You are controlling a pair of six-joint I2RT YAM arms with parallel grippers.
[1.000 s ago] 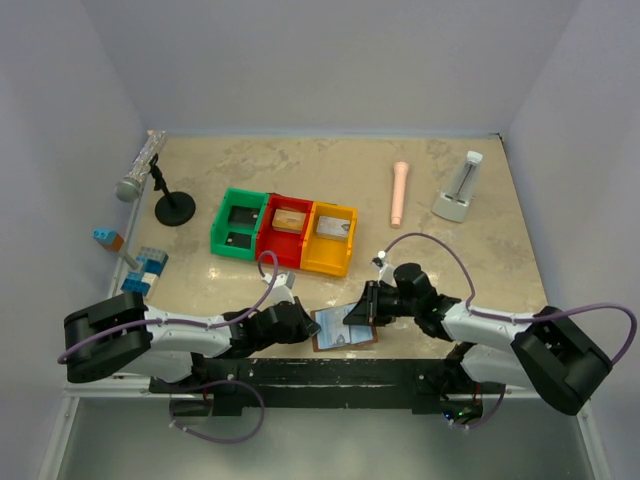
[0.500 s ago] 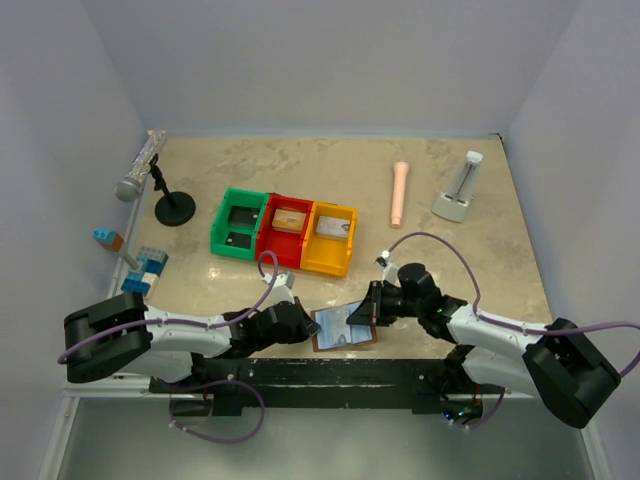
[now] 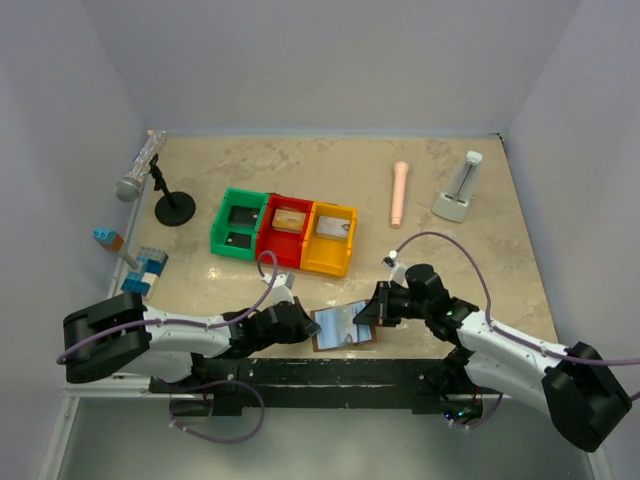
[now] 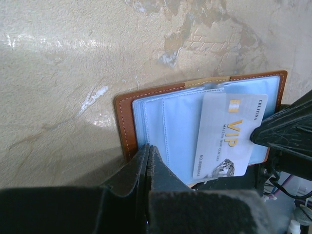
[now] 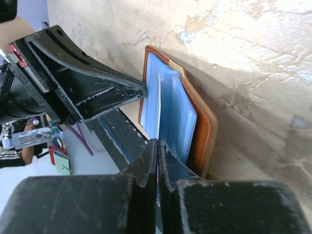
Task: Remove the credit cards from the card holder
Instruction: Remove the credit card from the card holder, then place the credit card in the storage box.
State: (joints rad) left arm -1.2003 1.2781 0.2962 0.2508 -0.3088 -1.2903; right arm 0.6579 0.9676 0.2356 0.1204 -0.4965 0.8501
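up front, left gripper clamps the card holder, long axis left-right; right gripper clamps its card

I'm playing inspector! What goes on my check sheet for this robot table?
Surface: beige marbled table.
Job's things: card holder lies open at the near edge; a white VIP card sticks partway out of a pocket.
Clutter: green bin, red bin and yellow bin in a row; microphone, blue blocks, pink stick, white stand.
Grippers: left gripper shut on the card holder's edge; right gripper shut on the VIP card.
Cables: purple cables loop over both arms, off the card holder.
Surroundings: plain pale walls.
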